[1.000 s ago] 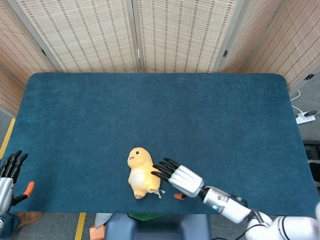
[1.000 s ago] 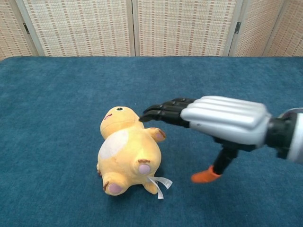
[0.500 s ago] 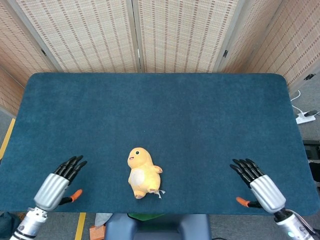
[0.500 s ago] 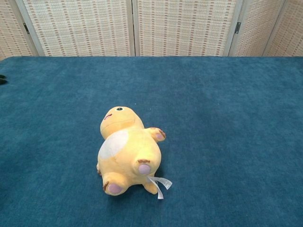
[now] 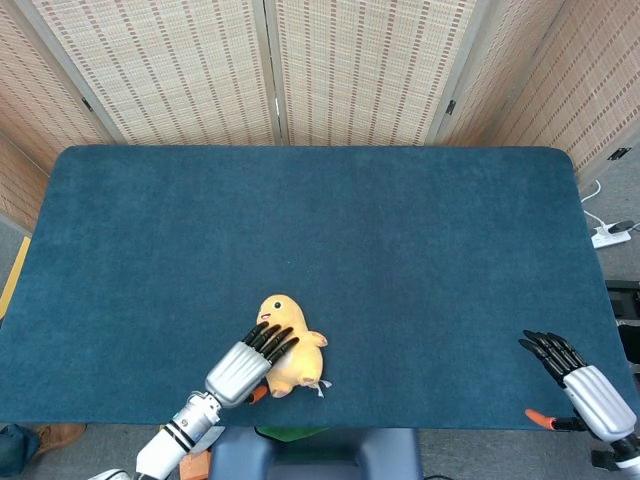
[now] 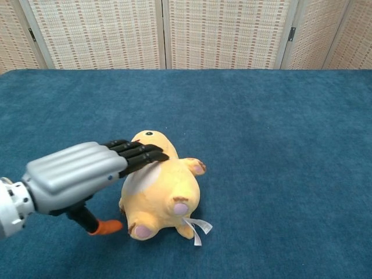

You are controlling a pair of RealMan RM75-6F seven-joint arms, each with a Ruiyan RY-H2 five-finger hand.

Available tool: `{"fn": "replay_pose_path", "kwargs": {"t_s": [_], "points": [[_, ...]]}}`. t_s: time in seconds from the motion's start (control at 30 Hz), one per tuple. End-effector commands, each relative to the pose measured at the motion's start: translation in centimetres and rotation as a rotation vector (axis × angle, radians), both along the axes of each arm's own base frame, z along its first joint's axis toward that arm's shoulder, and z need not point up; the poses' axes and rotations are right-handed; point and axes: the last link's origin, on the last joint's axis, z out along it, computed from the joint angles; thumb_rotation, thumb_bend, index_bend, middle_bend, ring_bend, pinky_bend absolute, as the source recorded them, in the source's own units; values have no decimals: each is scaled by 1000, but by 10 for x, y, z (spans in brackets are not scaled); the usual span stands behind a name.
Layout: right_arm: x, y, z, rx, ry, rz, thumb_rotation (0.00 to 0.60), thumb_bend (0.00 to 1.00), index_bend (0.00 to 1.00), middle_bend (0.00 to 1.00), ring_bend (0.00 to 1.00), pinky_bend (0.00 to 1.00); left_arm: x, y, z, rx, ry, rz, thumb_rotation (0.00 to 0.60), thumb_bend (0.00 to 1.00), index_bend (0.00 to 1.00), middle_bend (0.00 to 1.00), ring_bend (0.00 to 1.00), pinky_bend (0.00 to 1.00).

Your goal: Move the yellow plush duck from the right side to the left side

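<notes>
The yellow plush duck (image 5: 290, 350) lies on its back near the table's front edge, a little left of centre; in the chest view the duck (image 6: 165, 195) shows its white belly and a white tag. My left hand (image 5: 250, 362) lies over the duck's own right side with its dark fingers stretched flat across the chest, thumb down beside it; the same left hand (image 6: 84, 174) rests its fingertips on the toy without closing round it. My right hand (image 5: 580, 380) hovers open at the far right front corner, well away from the duck.
The blue carpeted table (image 5: 320, 220) stretches wide behind the duck. Folding wicker screens (image 5: 270, 70) stand behind its far edge. A power strip (image 5: 610, 235) lies on the floor off the right side.
My left hand swept in from the front left and now lies on the duck. My right hand drew back from the duck to the far right corner. The duck barely shifted.
</notes>
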Motion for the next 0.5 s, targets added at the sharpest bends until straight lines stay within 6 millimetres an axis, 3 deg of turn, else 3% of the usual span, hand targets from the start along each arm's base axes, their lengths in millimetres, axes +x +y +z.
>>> {"fn": "replay_pose_path", "kwargs": {"t_s": [0.03, 0.37, 0.5], "points": [[-3, 1, 1, 2, -6, -7, 600, 66, 0, 0, 0, 0, 15, 4, -16, -16, 6, -17, 600, 250, 0, 0, 0, 80], [-11, -3, 0, 12, -8, -39, 600, 72, 0, 0, 0, 0, 36, 8, -43, -72, 34, -66, 600, 251, 10, 0, 0, 106], [-11, -3, 0, 14, -13, -36, 600, 81, 0, 0, 0, 0, 39, 13, -50, -72, 39, -67, 600, 253, 88, 55, 20, 236]]}}
